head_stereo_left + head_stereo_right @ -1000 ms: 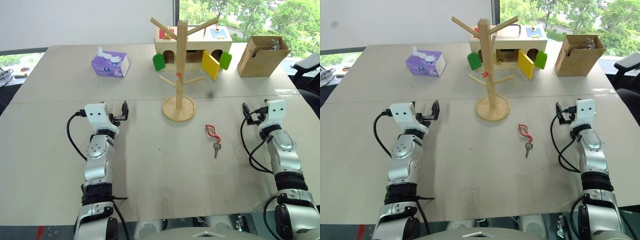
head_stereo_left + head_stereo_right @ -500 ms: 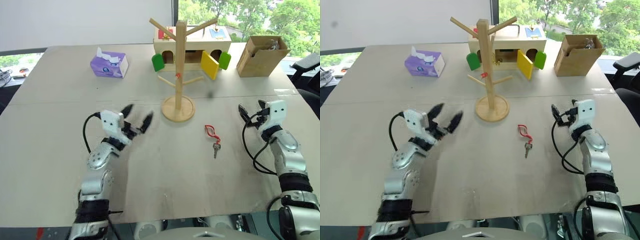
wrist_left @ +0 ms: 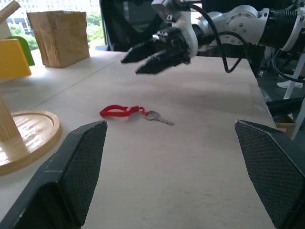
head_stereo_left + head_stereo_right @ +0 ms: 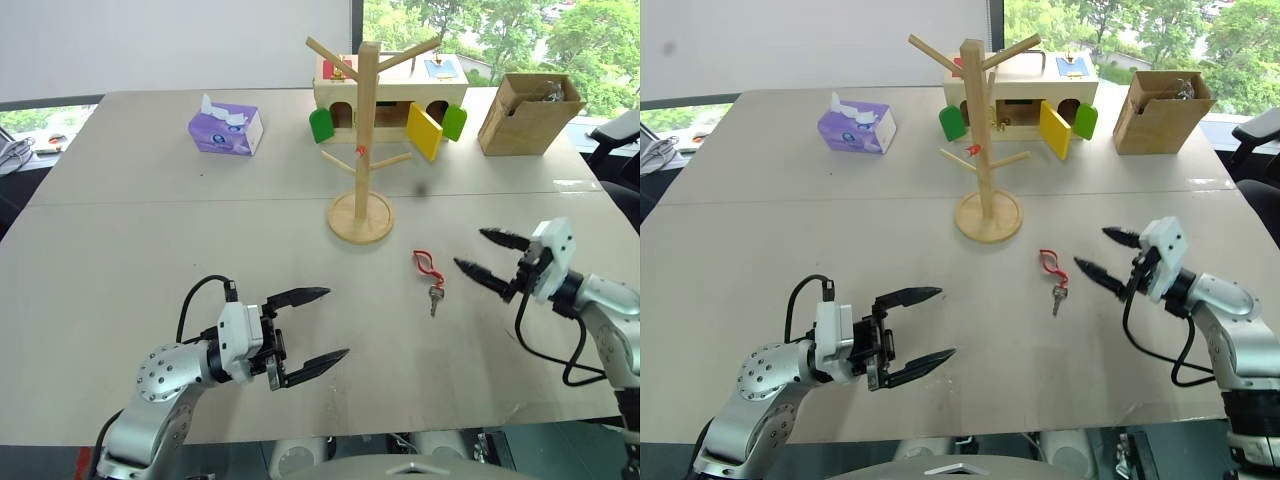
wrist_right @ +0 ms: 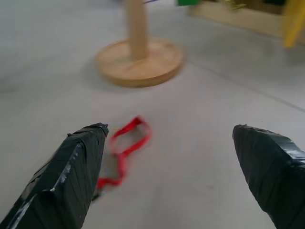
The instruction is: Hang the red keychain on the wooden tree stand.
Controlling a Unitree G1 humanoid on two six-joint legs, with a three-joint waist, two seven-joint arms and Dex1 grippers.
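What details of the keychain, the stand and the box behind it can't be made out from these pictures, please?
- Red keychain: in the right wrist view, its key end is hidden behind a finger.
- Wooden tree stand: in the left wrist view, the frame edge cuts off the pole and pegs.
- Cardboard box: in the eye views, its contents are too small to identify.

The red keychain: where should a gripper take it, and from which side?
Probably the red cord loop of the keychain, which lies flat on the table, key end toward the robot. The open right gripper is nearest, so come from the right, fingers straddling the cord.
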